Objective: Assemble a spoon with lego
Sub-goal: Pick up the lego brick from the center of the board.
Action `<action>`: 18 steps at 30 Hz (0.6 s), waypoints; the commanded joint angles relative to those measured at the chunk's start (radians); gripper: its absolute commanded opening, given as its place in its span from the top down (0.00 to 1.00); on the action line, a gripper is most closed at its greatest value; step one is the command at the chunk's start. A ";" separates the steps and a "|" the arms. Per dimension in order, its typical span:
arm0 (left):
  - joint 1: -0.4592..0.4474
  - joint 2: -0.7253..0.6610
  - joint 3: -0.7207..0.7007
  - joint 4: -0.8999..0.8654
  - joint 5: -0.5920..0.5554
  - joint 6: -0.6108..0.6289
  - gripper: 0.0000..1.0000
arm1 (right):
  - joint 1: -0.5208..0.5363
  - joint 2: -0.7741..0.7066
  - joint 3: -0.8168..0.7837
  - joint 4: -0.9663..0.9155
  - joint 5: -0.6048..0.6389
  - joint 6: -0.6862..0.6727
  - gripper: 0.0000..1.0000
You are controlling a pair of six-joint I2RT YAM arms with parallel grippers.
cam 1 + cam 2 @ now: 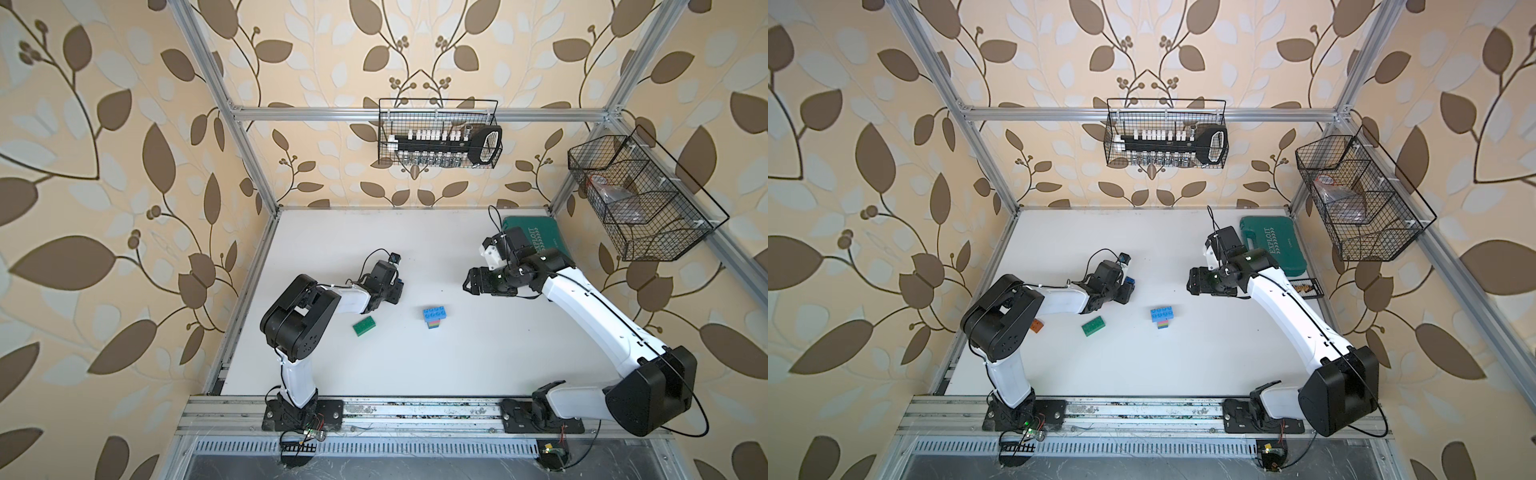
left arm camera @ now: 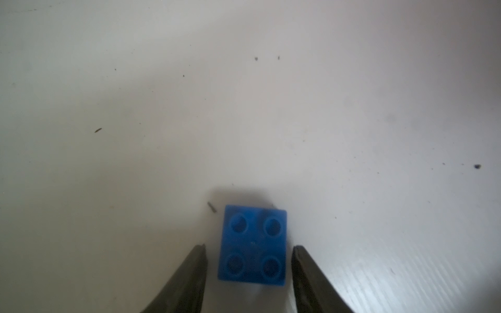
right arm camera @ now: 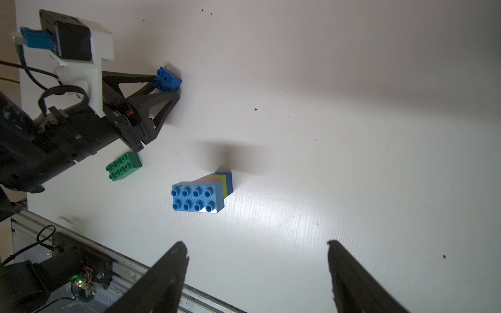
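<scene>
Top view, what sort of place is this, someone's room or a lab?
Most likely a robot test cell dressed as a room. Leaf wallpaper covers panels inside an aluminium frame, and the left arm and right arm stand bolted to a rail along the white table.

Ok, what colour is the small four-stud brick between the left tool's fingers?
That small square plastic brick is dark blue, best in the left wrist view.
</scene>
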 commanded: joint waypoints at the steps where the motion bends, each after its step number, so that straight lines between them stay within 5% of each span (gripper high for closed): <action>1: -0.004 0.058 -0.046 -0.137 0.063 -0.028 0.45 | -0.004 -0.016 -0.020 -0.003 0.002 -0.011 0.20; 6: -0.004 0.066 -0.026 -0.152 0.068 -0.013 0.45 | -0.005 -0.016 -0.023 -0.003 0.001 -0.009 0.20; 18: -0.001 0.123 0.203 -0.501 0.046 0.031 0.50 | -0.006 -0.018 -0.026 -0.004 -0.003 -0.012 0.20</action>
